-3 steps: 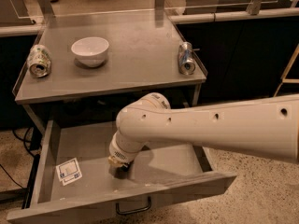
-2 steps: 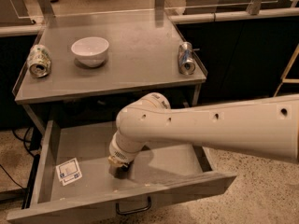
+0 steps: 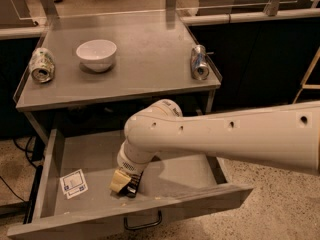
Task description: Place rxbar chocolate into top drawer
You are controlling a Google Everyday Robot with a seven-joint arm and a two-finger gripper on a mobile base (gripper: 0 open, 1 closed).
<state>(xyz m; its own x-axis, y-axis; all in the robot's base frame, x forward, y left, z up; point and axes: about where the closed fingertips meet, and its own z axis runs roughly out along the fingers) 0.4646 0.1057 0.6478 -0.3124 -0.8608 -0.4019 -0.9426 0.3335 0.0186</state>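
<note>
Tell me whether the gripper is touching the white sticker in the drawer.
Apart. The camera view shows the gripper low inside the top drawer, with bare grey floor separating it from the white sticker.

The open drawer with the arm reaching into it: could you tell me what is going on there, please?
The robot's arm reaches down into the open top drawer, with its gripper low over the drawer floor, right of a white sticker. A dark item at its tip looks like the chocolate bar, roughly at floor level; it has been let go. On the table above sit a white bowl and two cans lying on their sides.
</note>
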